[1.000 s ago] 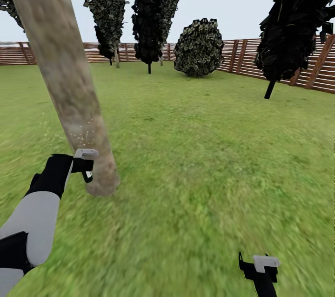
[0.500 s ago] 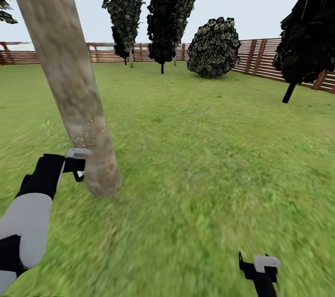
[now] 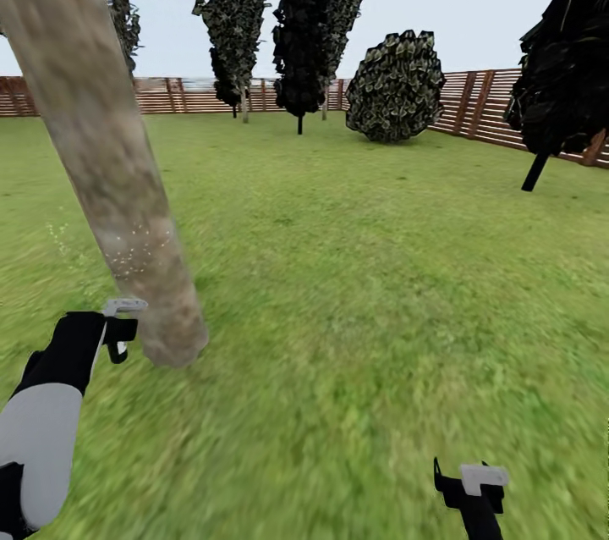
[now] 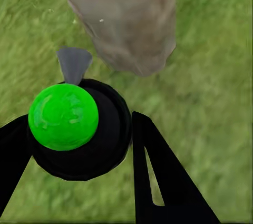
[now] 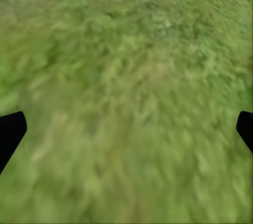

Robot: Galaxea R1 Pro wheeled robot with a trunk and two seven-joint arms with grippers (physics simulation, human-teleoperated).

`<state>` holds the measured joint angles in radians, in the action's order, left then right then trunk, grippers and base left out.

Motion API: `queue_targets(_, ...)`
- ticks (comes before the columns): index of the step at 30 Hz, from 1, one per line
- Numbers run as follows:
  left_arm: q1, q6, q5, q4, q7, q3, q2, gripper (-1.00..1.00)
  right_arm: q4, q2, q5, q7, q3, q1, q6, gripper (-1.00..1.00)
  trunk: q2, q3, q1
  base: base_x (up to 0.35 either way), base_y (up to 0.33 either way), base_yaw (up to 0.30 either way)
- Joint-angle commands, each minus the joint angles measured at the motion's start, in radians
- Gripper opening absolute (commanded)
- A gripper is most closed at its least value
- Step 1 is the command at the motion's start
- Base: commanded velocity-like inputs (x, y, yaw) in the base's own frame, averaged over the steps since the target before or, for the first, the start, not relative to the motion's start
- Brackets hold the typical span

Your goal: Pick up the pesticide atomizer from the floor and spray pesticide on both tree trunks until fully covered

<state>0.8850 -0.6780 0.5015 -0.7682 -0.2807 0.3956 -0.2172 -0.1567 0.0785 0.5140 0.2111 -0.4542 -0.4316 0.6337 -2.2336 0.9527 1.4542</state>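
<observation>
The robot is at the spraying step. The left tool (image 4: pixel 79 145) is clamped on the spray bottle (image 4: pixel 71 124), with one black finger on each side of its round black body and green cap. The bottle's grey nozzle (image 4: pixel 74 63) points at the bottom of the tree trunk (image 3: pixel 101 159), and the bottle is just beside the trunk, not touching it.

Tiny white dots of spray (image 3: pixel 135 252) sit on the low part of the trunk, a little above the tool. A few more float over the grass (image 3: pixel 381 286) on the far side of the trunk from the bushes. Higher up, the trunk looks bare.

The right tool (image 3: pixel 470 489) hangs well away from the trunk, down over the grass. Its fingers are wide apart and hold nothing.

Next, I think the robot should lift the nozzle up along the trunk so the bare part gets sprayed too. The second tree is likely not done yet.
</observation>
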Motion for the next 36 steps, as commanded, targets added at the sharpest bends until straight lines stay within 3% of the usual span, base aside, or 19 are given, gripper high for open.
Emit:
queue_targets(1,-0.006,-0.003,0.006,-0.001,-0.008,0.003,0.001,-1.00,0.002,0.000,0.011,0.007,-0.004,-0.001,0.002,1.00,0.000,0.001,0.000,0.174,-0.249,0.016)
queue_targets(5,-0.012,-0.003,-0.013,0.010,-0.008,0.005,0.014,-1.00,0.002,-0.001,0.011,0.007,-0.004,-0.001,0.002,1.00,0.000,0.001,0.000,0.166,-0.249,0.199)
queue_targets(7,-0.012,-0.001,-0.087,0.012,-0.002,0.005,0.018,-1.00,0.002,-0.002,0.011,0.007,-0.003,-0.001,0.002,1.00,0.000,0.001,0.000,0.084,-0.260,0.271)
queue_targets(10,-0.014,-0.001,-0.112,0.012,0.003,0.007,0.010,-1.00,0.002,-0.002,0.011,0.007,-0.003,-0.001,0.002,1.00,0.000,0.001,0.000,0.015,-0.271,0.276)
queue_targets(14,-0.015,0.003,-0.114,0.012,0.002,0.034,-0.001,-1.00,0.002,-0.002,0.011,0.007,-0.004,-0.001,0.002,1.00,0.000,0.001,0.000,0.045,-0.270,0.198)
queue_targets(25,-0.018,0.004,-0.116,0.015,0.005,0.034,0.012,-1.00,0.002,-0.002,0.011,0.007,-0.003,-0.001,0.002,1.00,0.000,0.001,0.000,0.224,-0.198,0.034)
queue_targets(29,-0.081,0.012,-0.111,0.016,0.008,0.037,0.003,-1.00,0.002,-0.002,0.011,0.007,-0.003,-0.001,0.002,1.00,0.000,0.001,0.000,0.223,-0.143,0.241)
queue_targets(36,-0.095,0.021,-0.110,0.020,0.011,0.033,0.011,-1.00,0.002,-0.002,0.011,0.006,-0.003,-0.001,0.002,1.00,0.000,0.001,0.000,0.041,-0.015,0.205)
